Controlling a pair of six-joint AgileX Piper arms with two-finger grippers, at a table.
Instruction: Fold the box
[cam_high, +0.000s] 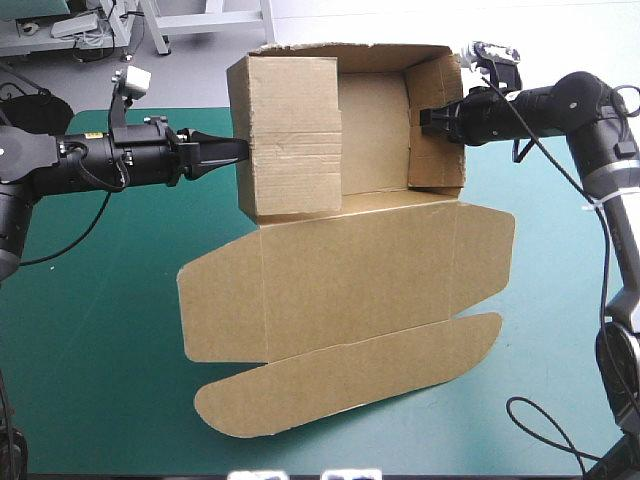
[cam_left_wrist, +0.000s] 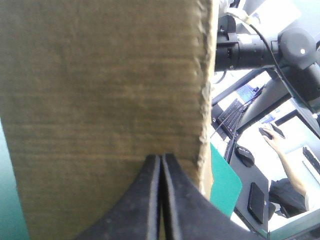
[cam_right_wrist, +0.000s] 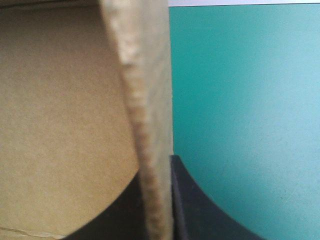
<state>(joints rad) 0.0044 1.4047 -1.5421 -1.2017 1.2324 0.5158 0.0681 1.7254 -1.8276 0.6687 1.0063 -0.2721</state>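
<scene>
Here one brown box (cam_high: 370, 260) is held up above the table (cam_high: 100, 380), between two tools: the left tool (cam_high: 240, 150), shut, is against its raised left wall, the right tool (cam_high: 425, 118) pinches its right wall.

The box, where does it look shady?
High view: the box is evenly lit, slightly shaded inside the tray. Left wrist view: its wall, in front of the shut left gripper, looks dim. Right wrist view: the wall's inner side is darker than the teal-green cover.

The brown box (cam_high: 350, 270) is held half-formed above the teal-green cover, side walls raised, lid flat toward the near edge.
</scene>
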